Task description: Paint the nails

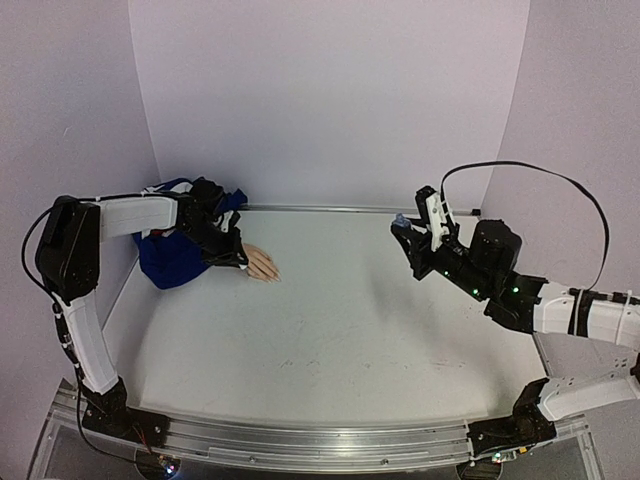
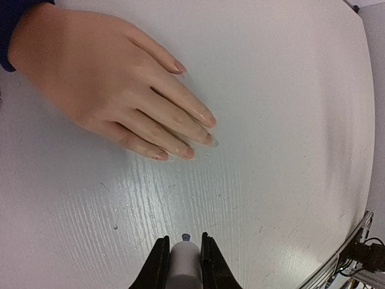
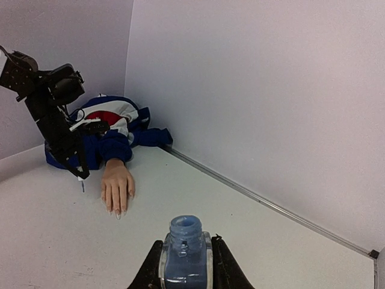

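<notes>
While your left gripper (image 2: 183, 242) clamps a white cap (image 2: 184, 266) just beside the mannequin hand (image 2: 108, 84), that hand lies palm down on the counter (image 1: 350, 330) near the far left corner. The nails (image 2: 209, 122) sit at its fingertips, pointing away from the blue sleeve (image 1: 170, 258). Your right gripper (image 3: 186, 243) grips an uncapped blue bottle (image 3: 185, 230), raised above the counter towards the far right corner.

Overhead looks down; both wrist views, left nearest, share mannequin hand (image 2: 114, 84).
</notes>
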Robot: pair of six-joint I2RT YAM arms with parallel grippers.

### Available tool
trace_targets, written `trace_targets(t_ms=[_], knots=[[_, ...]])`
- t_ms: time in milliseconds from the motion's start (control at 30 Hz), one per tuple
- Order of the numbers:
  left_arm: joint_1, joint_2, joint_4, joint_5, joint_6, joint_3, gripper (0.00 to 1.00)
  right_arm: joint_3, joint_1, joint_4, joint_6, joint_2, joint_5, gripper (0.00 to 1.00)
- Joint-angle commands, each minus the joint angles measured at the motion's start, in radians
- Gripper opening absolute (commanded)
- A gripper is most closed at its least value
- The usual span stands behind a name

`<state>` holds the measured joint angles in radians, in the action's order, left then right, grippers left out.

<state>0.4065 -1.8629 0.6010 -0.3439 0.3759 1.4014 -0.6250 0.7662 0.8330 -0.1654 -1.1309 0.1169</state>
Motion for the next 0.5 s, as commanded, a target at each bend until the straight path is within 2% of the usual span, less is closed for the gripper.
trace_targets(t_ms=[0,467], knots=[[-0.013,-0.034,-0.061,-0.003,-0.048,0.066,0.0,-0.033,-0.022,0.049,-0.034,0.004,-0.01,0.0],[-0.032,-0.105,-0.13,-0.061,-0.028,0.089,0.0,-0.034,-0.047,0.052,-0.043,-0.039,-0.044,0.0]])
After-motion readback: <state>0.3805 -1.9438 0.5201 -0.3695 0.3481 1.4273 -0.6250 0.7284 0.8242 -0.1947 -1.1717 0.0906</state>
